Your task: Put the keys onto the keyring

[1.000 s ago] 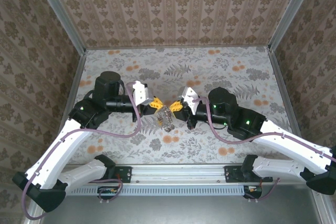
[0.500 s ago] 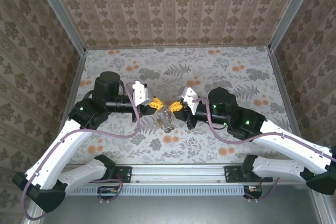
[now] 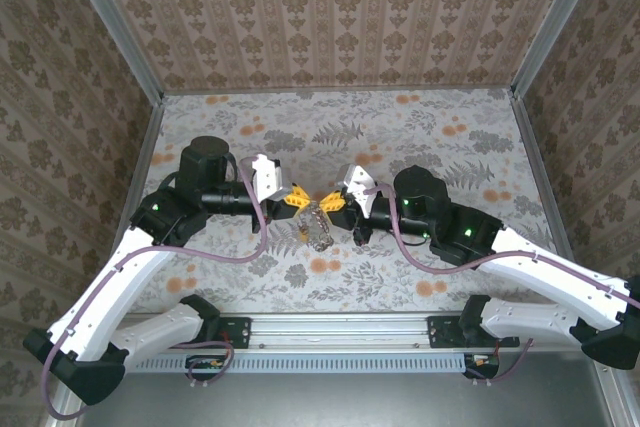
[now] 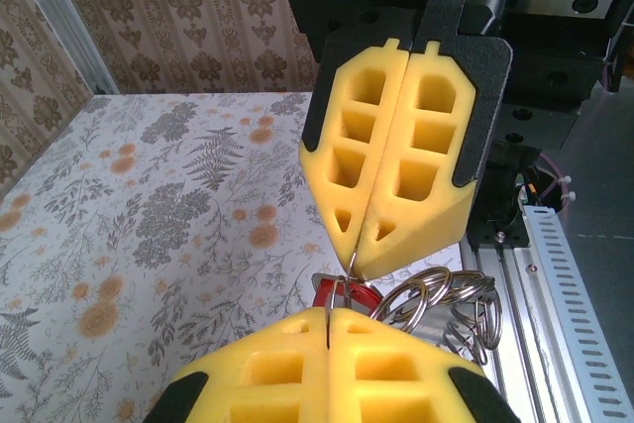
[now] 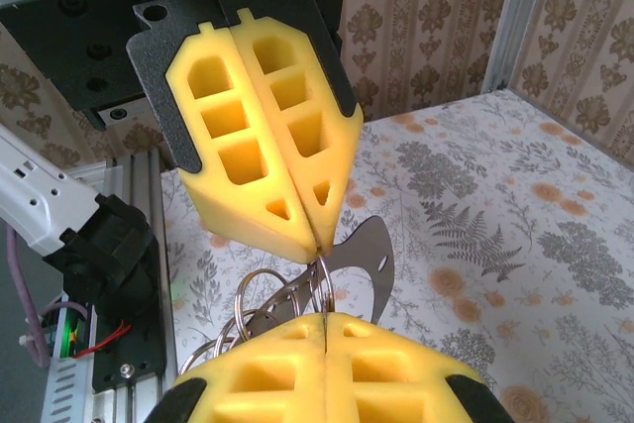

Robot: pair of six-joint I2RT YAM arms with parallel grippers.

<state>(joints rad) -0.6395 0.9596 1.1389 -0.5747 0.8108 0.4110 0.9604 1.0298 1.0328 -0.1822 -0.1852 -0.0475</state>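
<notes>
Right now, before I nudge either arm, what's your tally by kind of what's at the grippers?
red key head: 1
keyring, a bundle of silvery loops: 1
flat grey metal tab: 1
grippers, both shut, left gripper and right gripper: 2
Total: 5

Top view: L gripper (image 3: 297, 197) and R gripper (image 3: 333, 201) face tip-to-tip over table (image 3: 420, 127) centre, L arm to the left, R arm to the right. Keyring (image 3: 318, 229) bunch sits just below the tips, toward the bases. L wrist view: key (image 4: 347, 296) head sits between the two tip pairs, w/ rings just right of it. R wrist view: rings sit left of the tips, flat tab (image 5: 369, 253) to the right.
</notes>
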